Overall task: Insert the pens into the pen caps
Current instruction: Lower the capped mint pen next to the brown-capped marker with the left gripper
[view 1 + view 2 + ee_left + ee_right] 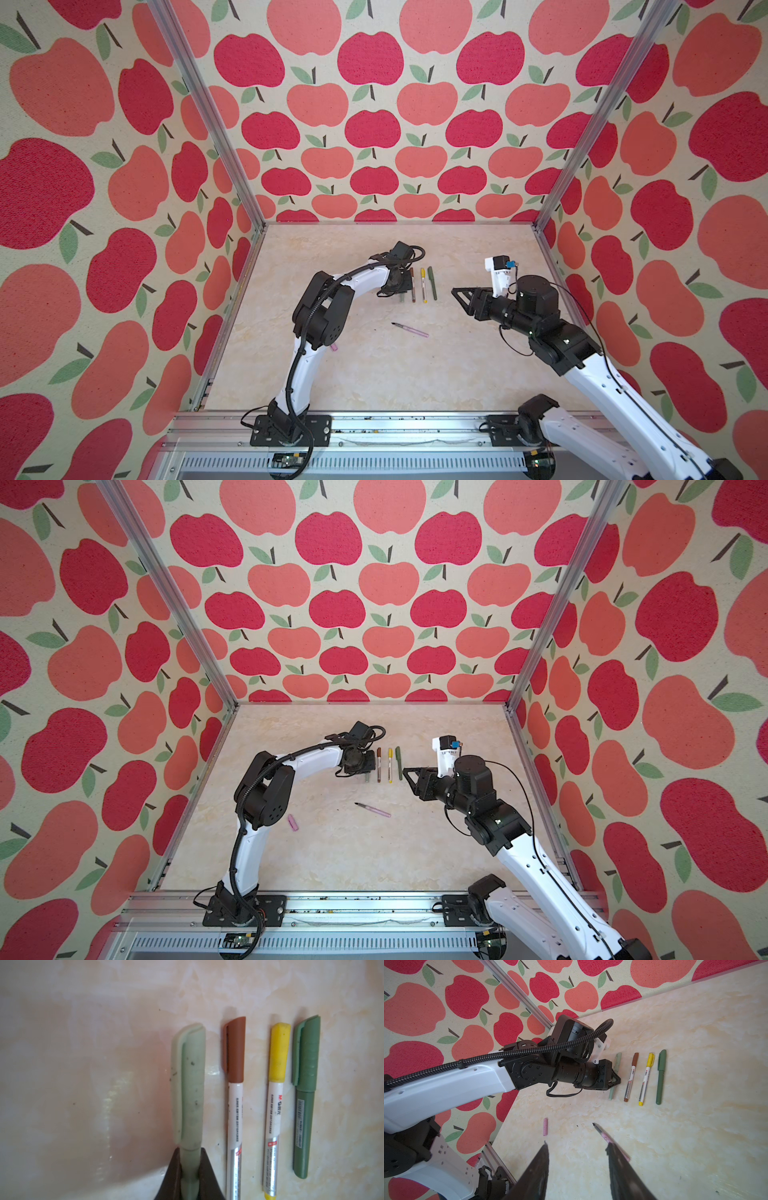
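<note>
Both arms: white shells w/ black joints; left arm point(306, 370) has ribbed black conduit point(529, 1051); right arm point(602, 386) thin black cable point(595, 328).

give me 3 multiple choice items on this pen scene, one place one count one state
1. Where is the pink cap?
A. on the table, apart from the pink pen
B. on the pink pen
C. between the right fingers
2. How many pens wear caps?
A. two
B. four
C. five
3. The left gripper is
A. open
B. shut on the pale green pen
C. shut on the pink cap
Key: 1 A, the cap lies alone on bare table. 2 B, the pale green pen, brown-capped pen, yellow-capped pen and dark green pen are capped; the pink pen's tip is bare. 3 B, its fingers pinch the barrel.
</note>
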`<move>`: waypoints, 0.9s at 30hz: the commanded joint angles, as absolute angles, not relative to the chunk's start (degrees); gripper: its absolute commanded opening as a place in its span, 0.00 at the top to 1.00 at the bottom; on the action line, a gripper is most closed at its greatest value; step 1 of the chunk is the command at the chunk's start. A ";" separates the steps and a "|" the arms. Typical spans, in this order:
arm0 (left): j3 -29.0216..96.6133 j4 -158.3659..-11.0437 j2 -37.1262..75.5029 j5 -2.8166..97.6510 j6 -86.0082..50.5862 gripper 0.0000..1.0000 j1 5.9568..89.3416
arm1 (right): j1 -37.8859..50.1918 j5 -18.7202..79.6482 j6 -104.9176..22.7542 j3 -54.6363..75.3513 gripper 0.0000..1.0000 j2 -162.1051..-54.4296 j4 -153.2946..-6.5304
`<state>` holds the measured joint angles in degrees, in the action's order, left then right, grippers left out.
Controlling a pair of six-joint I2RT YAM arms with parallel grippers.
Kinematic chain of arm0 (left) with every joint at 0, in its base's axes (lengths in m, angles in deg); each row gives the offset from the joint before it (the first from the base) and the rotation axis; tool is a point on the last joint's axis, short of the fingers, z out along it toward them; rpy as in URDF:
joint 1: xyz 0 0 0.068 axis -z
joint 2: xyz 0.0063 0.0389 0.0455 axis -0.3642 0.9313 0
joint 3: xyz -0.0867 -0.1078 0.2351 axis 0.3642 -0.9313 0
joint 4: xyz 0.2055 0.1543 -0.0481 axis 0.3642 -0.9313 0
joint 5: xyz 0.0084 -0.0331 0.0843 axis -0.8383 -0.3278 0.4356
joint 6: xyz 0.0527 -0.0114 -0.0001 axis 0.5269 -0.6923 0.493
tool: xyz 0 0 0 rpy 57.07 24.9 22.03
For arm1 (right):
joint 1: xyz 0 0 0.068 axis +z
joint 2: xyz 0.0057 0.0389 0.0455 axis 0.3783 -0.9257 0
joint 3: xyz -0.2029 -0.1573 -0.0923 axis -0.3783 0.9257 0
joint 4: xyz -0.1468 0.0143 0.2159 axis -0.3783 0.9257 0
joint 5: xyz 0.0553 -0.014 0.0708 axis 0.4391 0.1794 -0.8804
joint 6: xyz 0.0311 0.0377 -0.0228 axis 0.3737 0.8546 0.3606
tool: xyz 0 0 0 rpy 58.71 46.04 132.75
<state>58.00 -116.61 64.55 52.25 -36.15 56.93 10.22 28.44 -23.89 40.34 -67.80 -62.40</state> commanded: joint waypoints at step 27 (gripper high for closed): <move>59.27 -118.86 67.48 53.32 -34.46 0.83 56.16 | 9.73 28.39 -24.42 40.69 0.52 -66.35 -60.39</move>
<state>59.86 -116.61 65.73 52.49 -34.69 56.41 10.22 28.44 -23.89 40.34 -67.19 -61.35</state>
